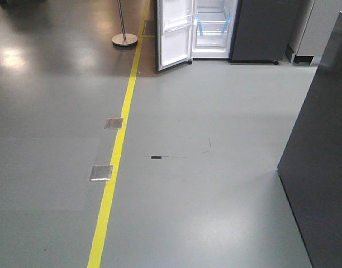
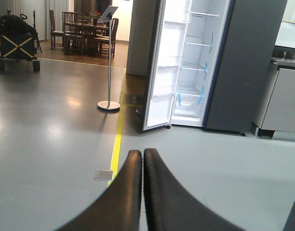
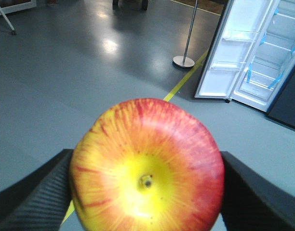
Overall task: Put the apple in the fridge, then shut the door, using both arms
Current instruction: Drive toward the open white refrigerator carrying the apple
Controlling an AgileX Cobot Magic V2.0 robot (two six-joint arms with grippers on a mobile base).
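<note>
Right hand [image 3: 147, 195] pinching the apple [image 3: 147, 166], left hand [image 2: 142, 166] pressed together, empty; fridge [image 2: 198, 62] well off across the floor [image 1: 215, 195], door [image 1: 174, 33] open, so placing and closing both remain.

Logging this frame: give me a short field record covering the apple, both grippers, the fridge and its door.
apple: gripped on both sides, dimple facing the wrist camera
right gripper: shut on the apple
left gripper: shut, empty, fingers touching
fridge: across the floor ahead, white inside, blue tape on the shelves
door: wide open, clear bins visible on its inner side
apple in fridge: not yet
yellow line: runs along the grey floor toward the door
</note>
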